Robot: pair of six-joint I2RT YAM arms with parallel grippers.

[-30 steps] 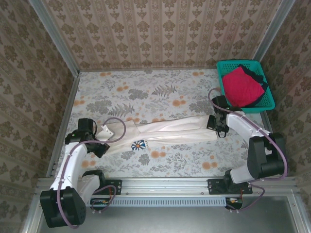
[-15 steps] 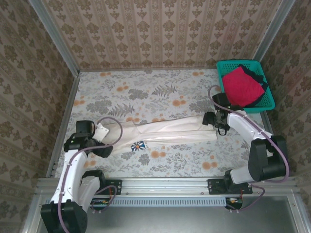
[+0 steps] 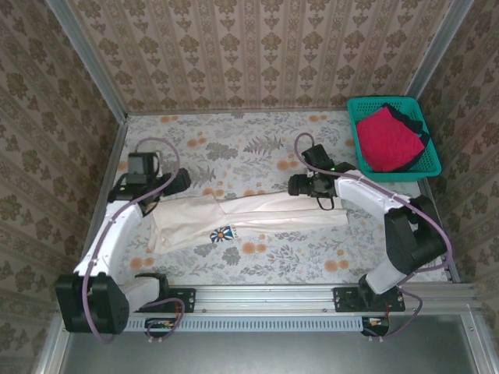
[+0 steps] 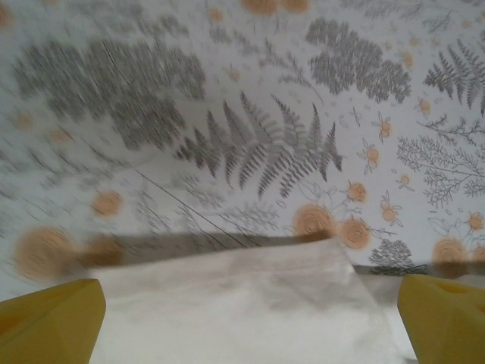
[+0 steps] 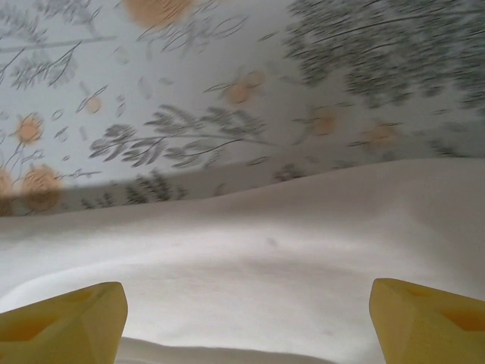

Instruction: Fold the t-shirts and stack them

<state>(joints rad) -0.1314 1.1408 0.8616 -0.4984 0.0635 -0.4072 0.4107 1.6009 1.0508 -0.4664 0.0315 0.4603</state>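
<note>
The cream-white t-shirt (image 3: 265, 212) lies as a long folded strip across the middle of the table, its blue daisy print (image 3: 224, 233) on the near edge. My left gripper (image 3: 177, 181) hovers just behind the strip's left end, open. In the left wrist view its yellow fingertips (image 4: 49, 322) stand wide apart over the cloth (image 4: 227, 311). My right gripper (image 3: 299, 185) is open behind the strip's right part, its fingertips (image 5: 428, 318) spread above the white cloth (image 5: 265, 273). A crimson-red t-shirt (image 3: 387, 139) and a dark one (image 3: 415, 125) lie in the basket.
The teal mesh basket (image 3: 394, 169) stands at the back right corner. Papered walls close the table at the back and both sides. Bare floral tabletop (image 3: 234, 144) stretches behind the shirt, and a narrower strip (image 3: 296, 261) lies in front of it.
Both grippers have opened and let go of the shirt's ends. The left one has swung toward the back, the right one back and to the left. The shirt's left end has dropped flat.
</note>
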